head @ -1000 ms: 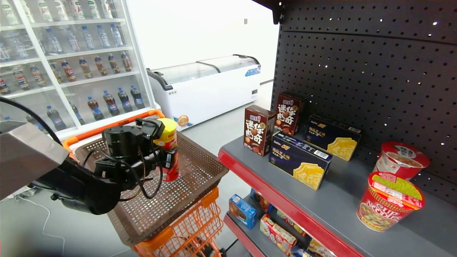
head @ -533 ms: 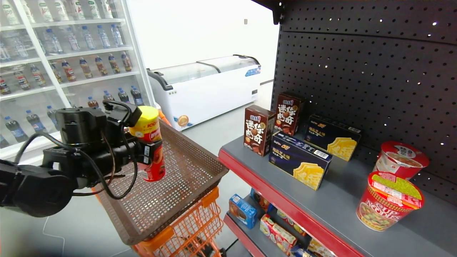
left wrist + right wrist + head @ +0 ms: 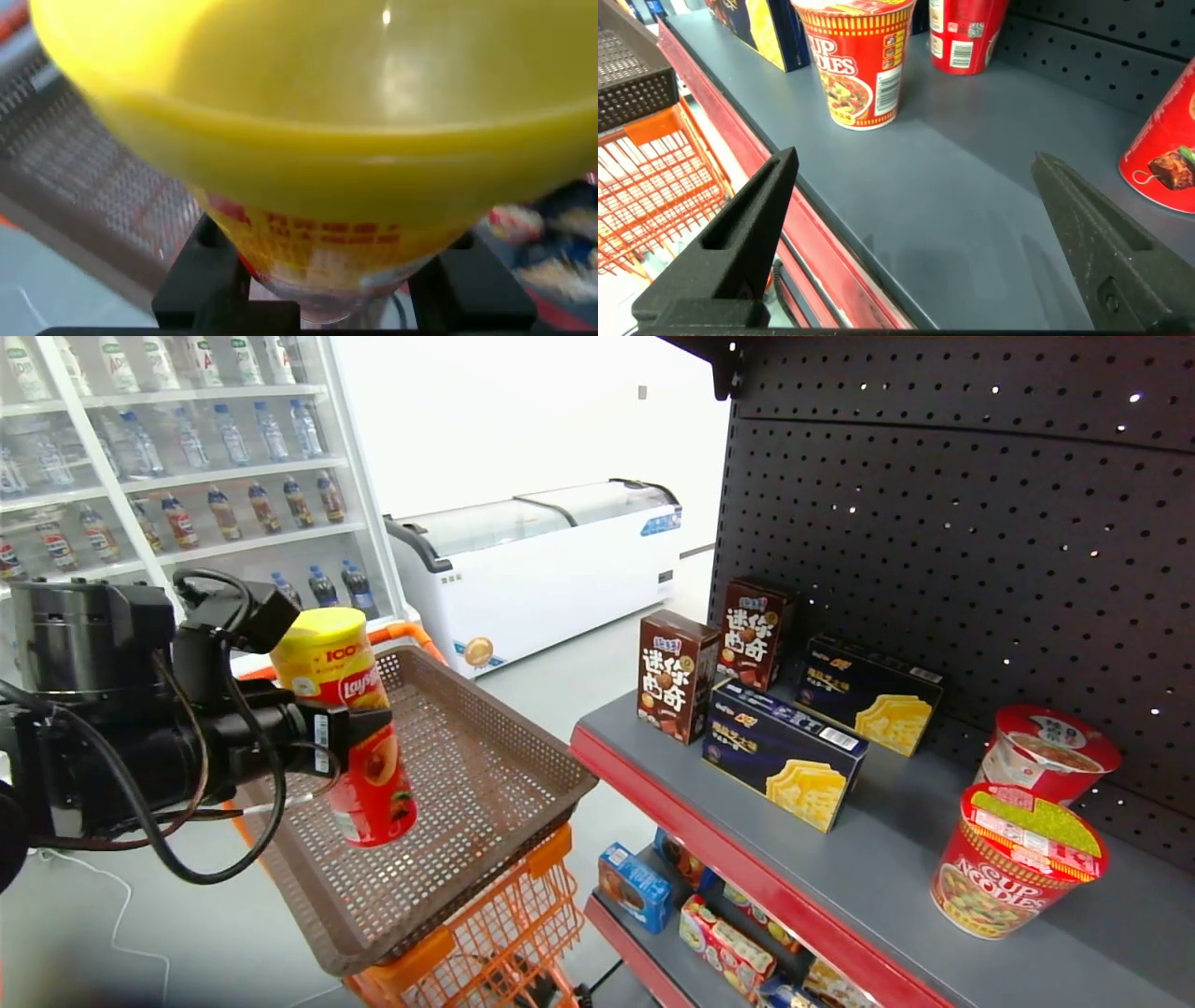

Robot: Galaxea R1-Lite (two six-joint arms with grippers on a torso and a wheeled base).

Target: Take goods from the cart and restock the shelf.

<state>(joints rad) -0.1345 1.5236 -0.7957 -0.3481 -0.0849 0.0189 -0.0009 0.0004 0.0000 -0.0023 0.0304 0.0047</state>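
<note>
The left end effector [image 3: 322, 733] is pinching a can [image 3: 344, 723] at mid-body, yellow lid up and long axis close to upright, leaning slightly. The can hangs above the cart [image 3: 560, 775], clear of its mesh floor; the left wrist view shows its lid [image 3: 308, 140] close up, with the fingers clamped on the body below.

The shelf [image 3: 887, 887] lies to the right of the can, well apart, past the cart's rim and the shelf's red lip [image 3: 728, 859], so the left arm likely has to carry it across. Bare shelf opens between the boxes [image 3: 782, 767] and the cup noodles [image 3: 1013, 859].

The right end effector [image 3: 920, 247] hovers spread wide facing another bare stretch, between the cup noodles and a red can, holding nothing, and could crowd the placing.
</note>
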